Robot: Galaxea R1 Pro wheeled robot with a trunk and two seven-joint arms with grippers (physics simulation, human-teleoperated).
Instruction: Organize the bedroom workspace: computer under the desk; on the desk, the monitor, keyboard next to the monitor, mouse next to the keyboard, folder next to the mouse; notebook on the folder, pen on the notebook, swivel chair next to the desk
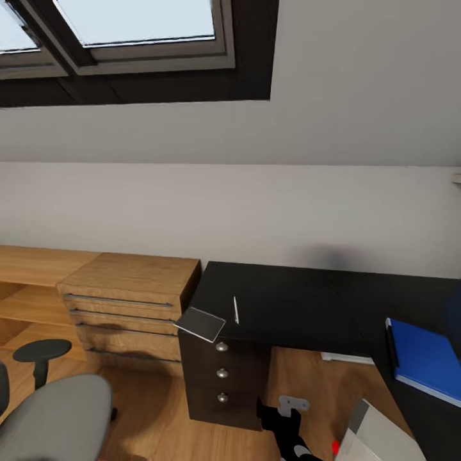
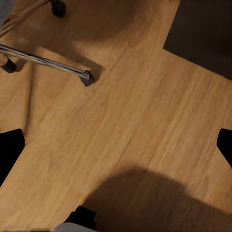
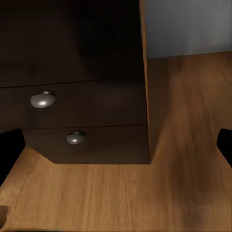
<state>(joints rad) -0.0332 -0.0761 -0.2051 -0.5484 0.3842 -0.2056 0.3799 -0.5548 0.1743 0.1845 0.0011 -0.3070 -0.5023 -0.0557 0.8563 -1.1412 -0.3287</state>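
A pale grey wall (image 1: 256, 211) rises to a sloped ceiling (image 1: 358, 83) set with a dark-framed skylight (image 1: 134, 25) that shows bright, whitish daylight. Against the wall stands a light wooden chest of drawers (image 1: 128, 301) with long bar handles, joined at its far side to low wooden shelving (image 1: 29, 282), and just beside it a dark surface (image 1: 288, 304) with a pedestal of three round-knobbed drawers (image 1: 221, 374). The floor (image 2: 135, 125) is warm wood planking, crossed by soft shadows.
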